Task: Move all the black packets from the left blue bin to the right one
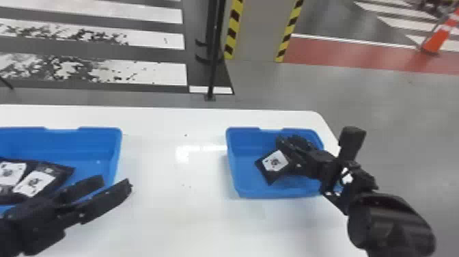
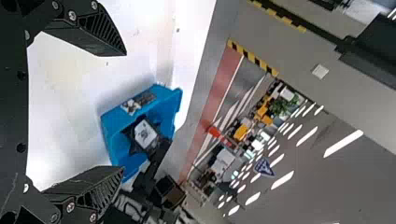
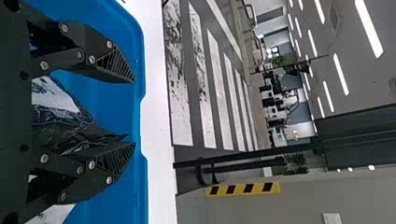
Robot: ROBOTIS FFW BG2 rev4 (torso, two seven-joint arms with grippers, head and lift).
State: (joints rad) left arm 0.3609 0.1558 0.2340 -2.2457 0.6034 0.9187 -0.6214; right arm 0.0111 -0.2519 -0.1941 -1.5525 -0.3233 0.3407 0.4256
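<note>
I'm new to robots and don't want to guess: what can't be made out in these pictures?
- The full count of black packets in the left blue bin: the head view's left edge cuts the bin off.
- Everything inside the right blue bin: the right pincer and arm hide part in the head view.
- Writing on the white labels: too small in the head view.

White labels [image 1: 35,183] with dark marks face up on black packets [image 1: 62,172] in the left blue bin [image 1: 85,141], while another white label [image 1: 273,160] shows on a black packet [image 1: 269,177] in the right bin [image 1: 246,186]; the print is too blurred to read. Beyond the tabletop [image 1: 170,218], a blue sign [image 2: 264,167] bears a pale, illegible mark.
</note>
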